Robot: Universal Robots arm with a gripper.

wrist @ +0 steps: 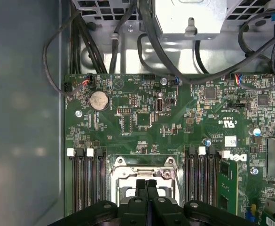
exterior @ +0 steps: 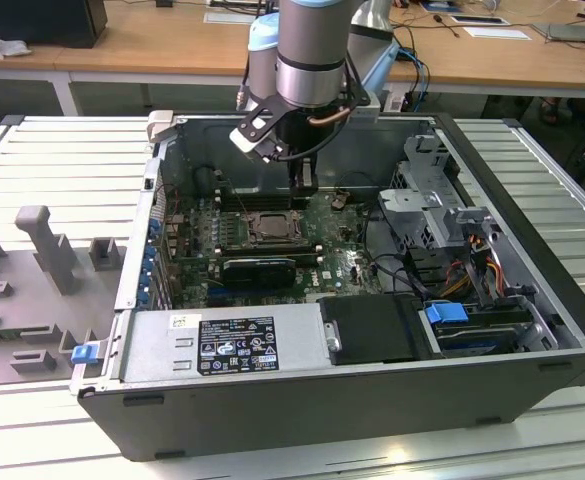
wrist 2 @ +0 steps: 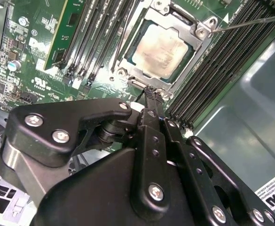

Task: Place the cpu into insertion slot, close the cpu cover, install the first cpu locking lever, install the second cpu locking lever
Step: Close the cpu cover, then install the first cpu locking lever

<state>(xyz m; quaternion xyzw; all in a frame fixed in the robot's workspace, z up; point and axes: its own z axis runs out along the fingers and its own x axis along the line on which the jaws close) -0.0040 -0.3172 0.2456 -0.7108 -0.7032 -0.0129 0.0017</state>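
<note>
In the second wrist view the pale silvery cpu lies flat in the insertion slot on the green board. The silvery cpu cover lies down around it as a frame. A thin metal locking lever sticks out from the socket's corner across the black memory slots. My gripper is shut, and I see nothing between its fingers. Its tips hover at the socket's edge, next to a small hooked metal end. In the exterior view the gripper hangs just behind the insertion slot. In the first wrist view the closed fingertips overlap the socket frame.
Long black memory slots flank the socket, with a green memory module on one side. A black card lies in front of the socket. Cables and a drive cage fill the exterior view's right. The case walls surround the board.
</note>
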